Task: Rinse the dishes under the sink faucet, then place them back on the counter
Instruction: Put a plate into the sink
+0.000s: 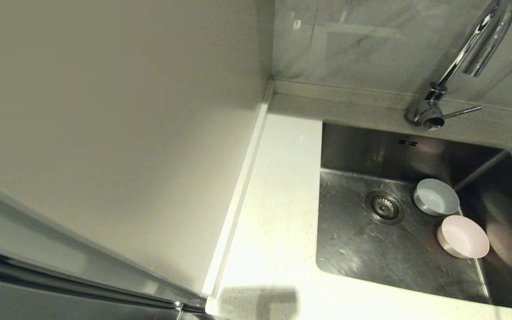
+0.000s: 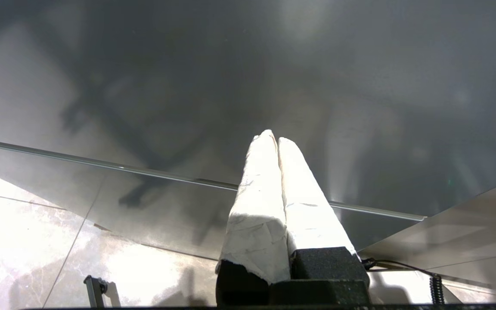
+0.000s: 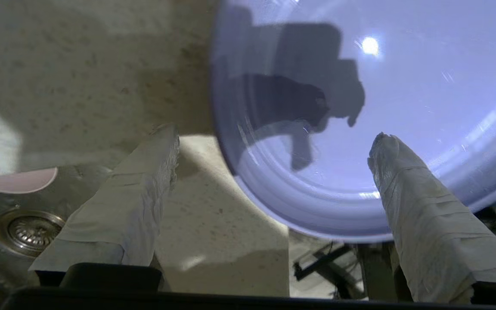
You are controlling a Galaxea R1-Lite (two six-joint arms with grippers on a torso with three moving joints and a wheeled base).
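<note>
Two of the dishes lie tilted in the sink [image 1: 354, 240], right of the drain: a pale blue-grey bowl [image 1: 436, 197] and a pale pink bowl [image 1: 462, 236]. The chrome sink faucet [image 1: 469, 53] rises behind the basin; no water shows. The lilac plate [image 3: 381, 77] rests on the counter [image 3: 213, 206], its rim jutting past the counter's edge. My right gripper [image 3: 274, 133] hovers open over the plate's rim, one fingertip [image 3: 385, 146] above the plate, the other above bare counter. A sliver of the pink bowl [image 3: 15, 181] shows there too. My left gripper [image 2: 274, 135] is shut on nothing, off the head view.
A white speckled counter [image 1: 278, 200] runs left of the sink up to a raised edge strip [image 1: 238, 195] and a plain wall. The faucet's thin lever [image 1: 462, 112] points right. The drain strainer [image 1: 385, 206] sits mid-basin. A metal panel and floor tiles fill the left wrist view.
</note>
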